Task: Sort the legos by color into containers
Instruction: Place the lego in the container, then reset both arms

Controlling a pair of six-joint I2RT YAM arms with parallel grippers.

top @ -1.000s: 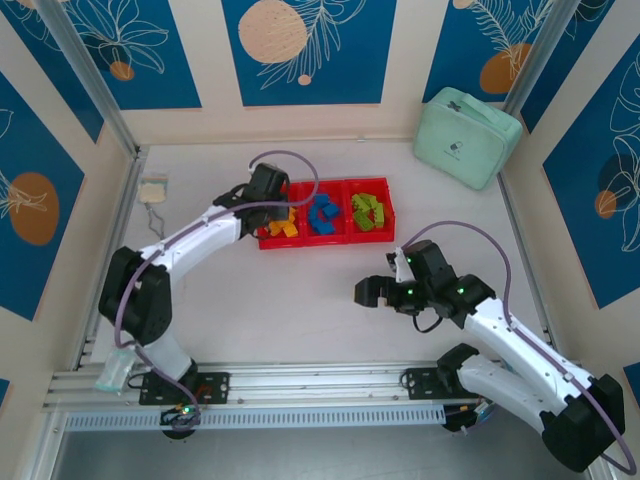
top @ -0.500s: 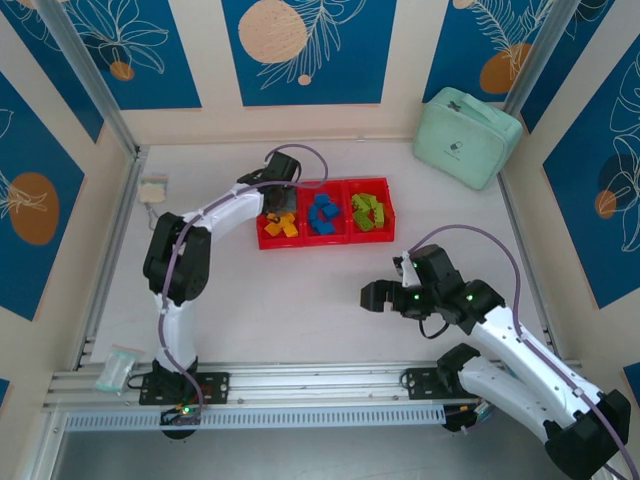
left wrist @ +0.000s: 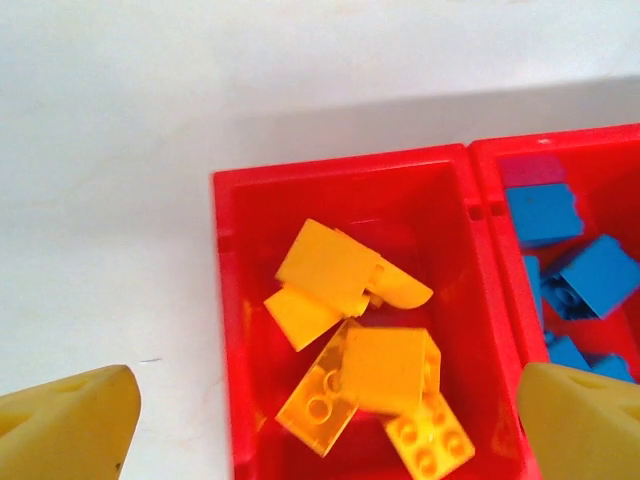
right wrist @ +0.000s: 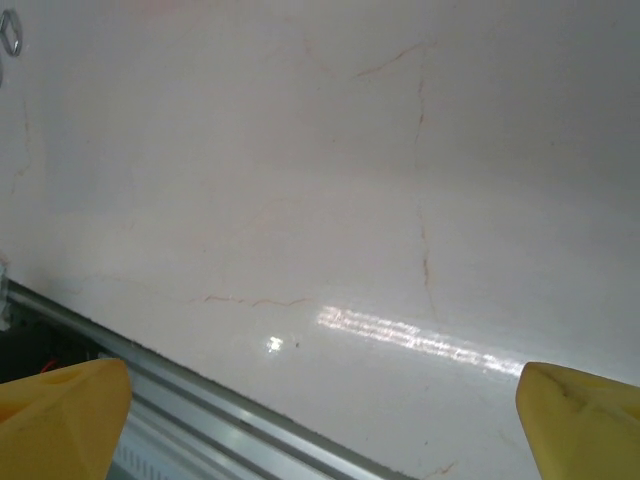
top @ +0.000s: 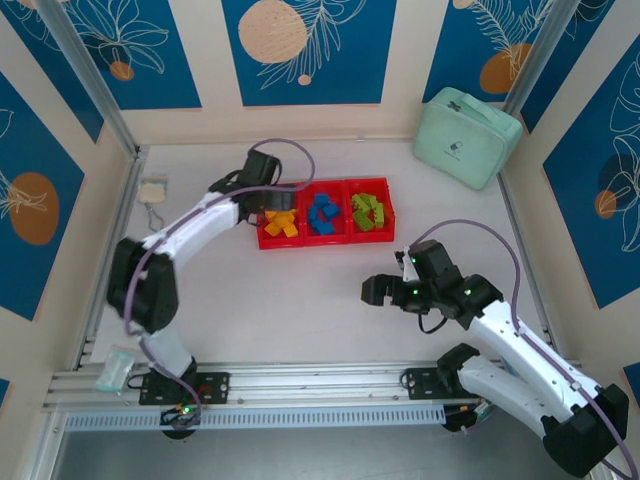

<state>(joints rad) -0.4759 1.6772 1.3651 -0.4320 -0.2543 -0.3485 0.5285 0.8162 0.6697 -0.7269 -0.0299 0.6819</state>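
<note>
Sorting looks finished, or very nearly so. The red tray (top: 320,243) sits toward the far edge of the worktop (top: 300,310), near its middle, and each of its three compartments holds a single colour. The yellow bricks (left wrist: 350,350) are in the left one, the blue bricks (left wrist: 570,270) in the middle one and the green bricks (top: 367,212) in the right one. I can make out no loose brick on the worktop around the tray.

The left end effector (left wrist: 325,430) hovers over the yellow compartment, jaws spread wide with nothing between them, and the bricks lie free on the tray floor below. The right end effector (top: 372,291) hangs well apart from the tray, toward the near right of the worktop. It is also released and empty, with only bare surface under its fingertips (right wrist: 60,415).

Judging from this, nothing is left to pick, and at most the arms need to pull back.
</note>
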